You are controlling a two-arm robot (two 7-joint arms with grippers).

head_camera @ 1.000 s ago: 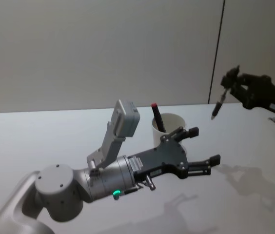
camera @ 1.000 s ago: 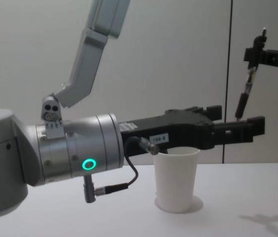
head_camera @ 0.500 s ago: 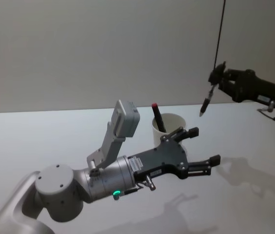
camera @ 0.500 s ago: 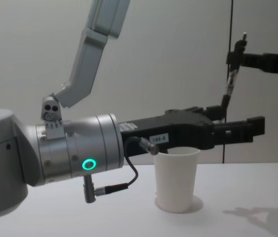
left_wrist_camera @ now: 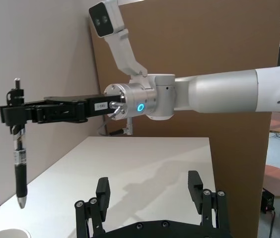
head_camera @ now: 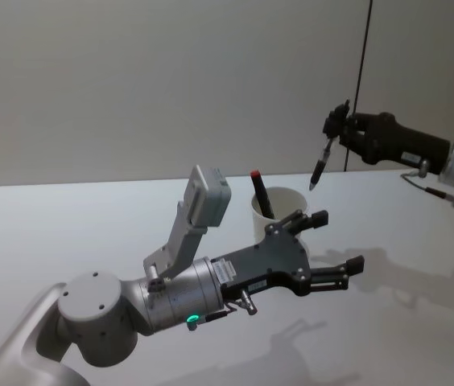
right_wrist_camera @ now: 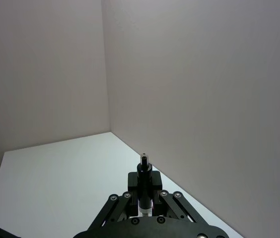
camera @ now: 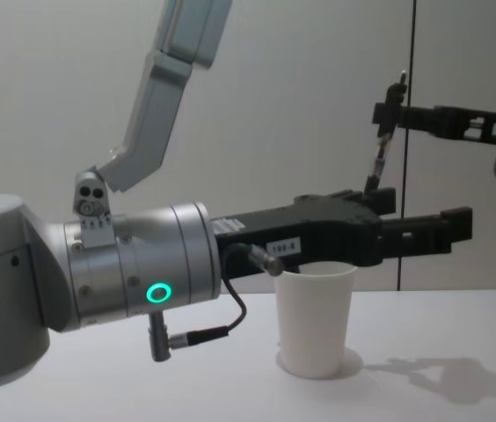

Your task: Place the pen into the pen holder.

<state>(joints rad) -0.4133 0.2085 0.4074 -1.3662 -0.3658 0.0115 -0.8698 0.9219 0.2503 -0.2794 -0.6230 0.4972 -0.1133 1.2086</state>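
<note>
Cup point(head_camera: 279, 211) holds a red-capped marker point(head_camera: 261, 193); right tool point(head_camera: 341, 129) grips pen point(head_camera: 318, 167), left tool point(head_camera: 336, 244) wide

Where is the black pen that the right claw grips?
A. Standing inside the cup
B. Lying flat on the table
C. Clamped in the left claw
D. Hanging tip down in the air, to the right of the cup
D: the right claw holds the pen by its top, tip down, above the table and right of the cup, not yet over it.
</note>
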